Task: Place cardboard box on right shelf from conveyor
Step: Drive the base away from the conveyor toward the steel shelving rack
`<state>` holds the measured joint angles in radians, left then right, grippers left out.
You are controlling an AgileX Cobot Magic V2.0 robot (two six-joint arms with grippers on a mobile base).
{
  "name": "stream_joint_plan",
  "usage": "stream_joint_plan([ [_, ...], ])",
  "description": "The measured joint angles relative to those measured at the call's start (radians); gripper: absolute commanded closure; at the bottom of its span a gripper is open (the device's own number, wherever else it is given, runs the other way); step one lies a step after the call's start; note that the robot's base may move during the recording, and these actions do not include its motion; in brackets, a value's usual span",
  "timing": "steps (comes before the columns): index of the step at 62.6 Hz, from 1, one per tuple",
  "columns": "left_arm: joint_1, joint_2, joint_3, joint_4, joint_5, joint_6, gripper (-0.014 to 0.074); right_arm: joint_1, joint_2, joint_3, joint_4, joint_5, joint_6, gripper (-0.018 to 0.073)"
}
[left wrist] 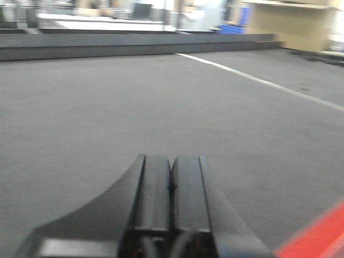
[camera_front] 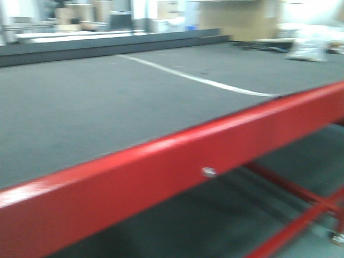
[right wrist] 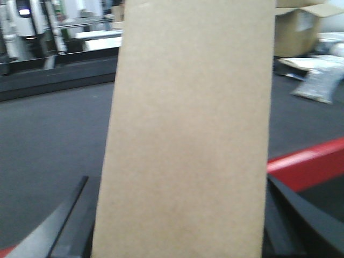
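A plain tan cardboard box [right wrist: 188, 134] fills the middle of the right wrist view, standing upright between the two dark fingers [right wrist: 64, 226] of my right gripper [right wrist: 180, 236], which is shut on its sides. Behind it lies the conveyor [right wrist: 48, 140], a dark grey belt with a red front edge [right wrist: 306, 164]. In the left wrist view my left gripper [left wrist: 171, 183] hangs just above the belt [left wrist: 107, 107], shut with nothing between its fingers. The front view shows the belt [camera_front: 107, 102] and its red edge [camera_front: 161, 183]; neither the box nor either gripper appears there. The right shelf is out of view.
A white line [camera_front: 193, 78] crosses the belt. A raised dark wall [camera_front: 107, 45] borders the belt's far side. Beyond it stand large cardboard boxes [right wrist: 298, 29], a blue bin [left wrist: 231, 28] and a white bag [right wrist: 320, 83]. Red frame bars [camera_front: 301, 199] run beneath the belt.
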<state>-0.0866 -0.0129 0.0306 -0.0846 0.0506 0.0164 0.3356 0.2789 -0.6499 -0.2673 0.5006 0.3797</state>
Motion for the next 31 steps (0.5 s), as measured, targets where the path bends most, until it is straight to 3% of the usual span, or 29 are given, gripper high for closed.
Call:
stream_joint_plan([
  [31, 0.000, 0.000, 0.000, 0.000, 0.000, 0.000, 0.0715, 0.000, 0.000, 0.000, 0.000, 0.000, 0.000, 0.0333],
])
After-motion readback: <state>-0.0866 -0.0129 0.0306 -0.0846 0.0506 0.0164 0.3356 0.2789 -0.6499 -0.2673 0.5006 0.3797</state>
